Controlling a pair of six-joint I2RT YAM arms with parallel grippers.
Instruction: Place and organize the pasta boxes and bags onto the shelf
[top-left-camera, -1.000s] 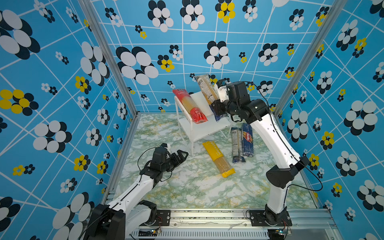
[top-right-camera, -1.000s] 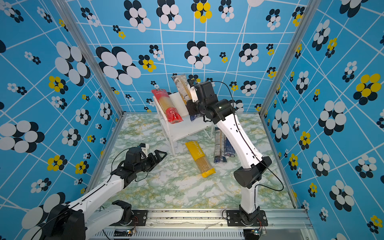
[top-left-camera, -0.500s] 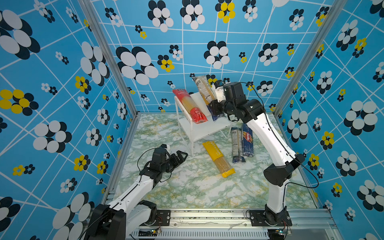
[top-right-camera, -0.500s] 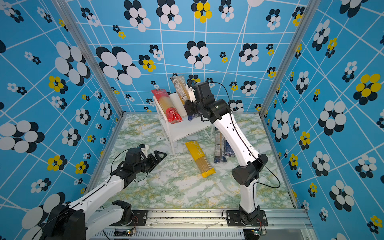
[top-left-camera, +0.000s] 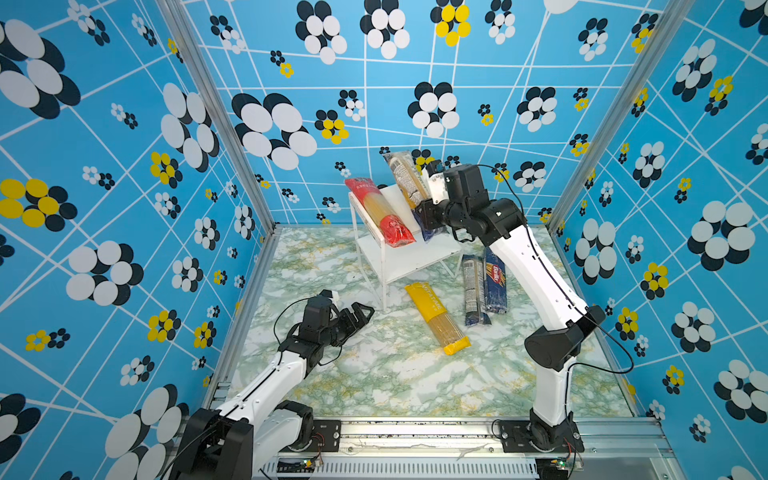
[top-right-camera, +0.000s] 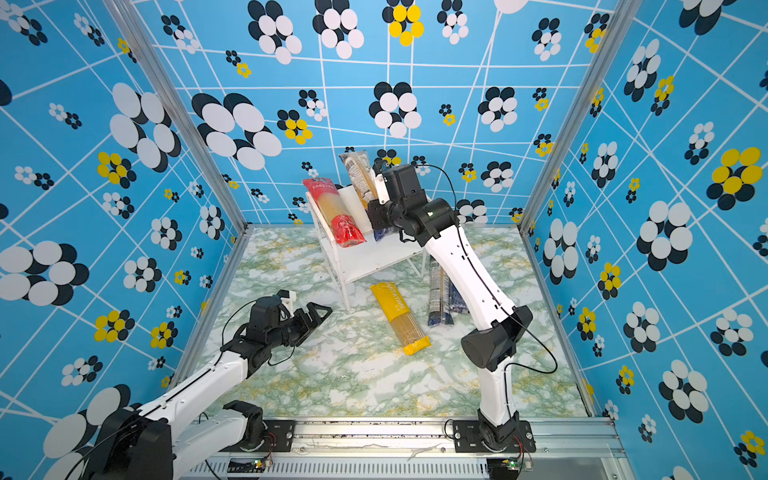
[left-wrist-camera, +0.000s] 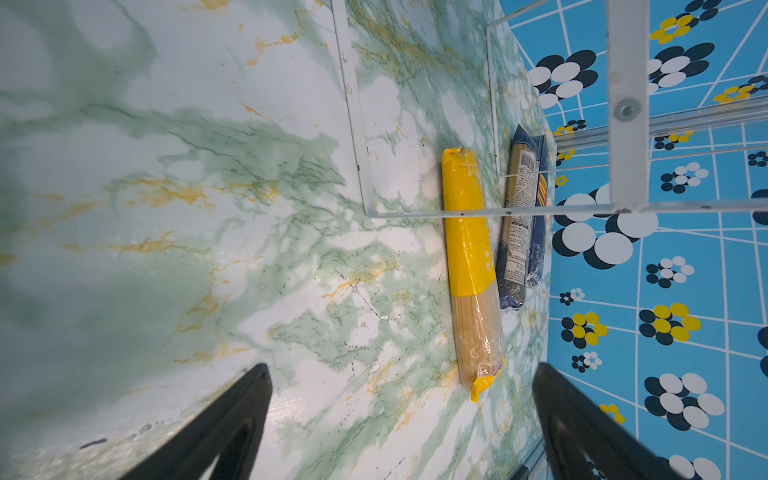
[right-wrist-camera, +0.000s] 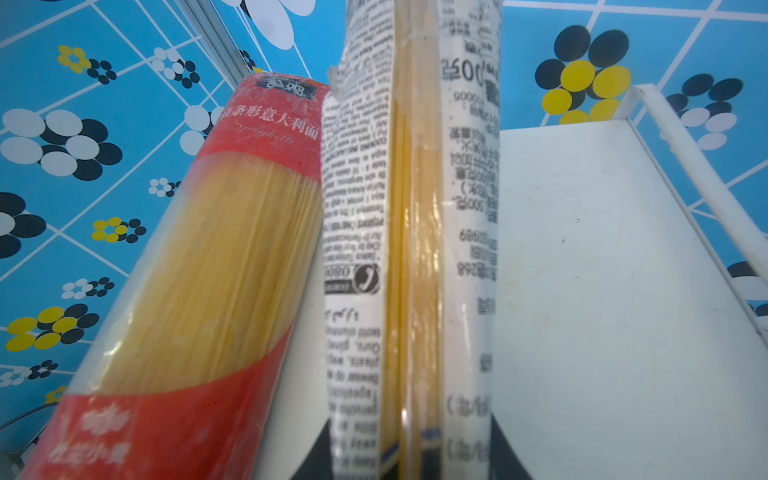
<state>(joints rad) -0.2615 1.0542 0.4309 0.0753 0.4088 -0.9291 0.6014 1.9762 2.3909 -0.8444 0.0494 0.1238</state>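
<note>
Nearest, the left gripper (top-left-camera: 362, 312) is found just where it was a second ago, low over the table (top-left-camera: 374, 374). Its two black fingers (left-wrist-camera: 249, 395) are held wide apart, with nothing between them. Farther back, the right gripper (top-left-camera: 422, 216) has been moved a little sideways since then, toward the red-ended pack (top-left-camera: 380, 212). The held pack (top-left-camera: 405, 176) has been carried along. This gripper is squeezed tight on the held pack near its navy end.

The table is covered in green and white marble print. A metal rail (top-left-camera: 415, 432) is fixed along its near edge. Blue walls (top-left-camera: 124, 166) with white lines and big flowers are set on three sides.

The yellow pack (top-left-camera: 436, 318) is laid at a slant on the table, in front of the shelf (top-left-camera: 407, 257). Beside it, the second see-through pack (top-left-camera: 473, 286) and the navy Barilla box (top-left-camera: 495, 282) are laid together, touching. The shelf is made of two white boards in a white frame. The red-ended pack is laid on the top board, one red end poking past the front edge. The held pack is tilted just beside it, over the same board. Yellow spaghetti and small black print can be seen on it. Whether it is touching the board cannot be told.
</note>
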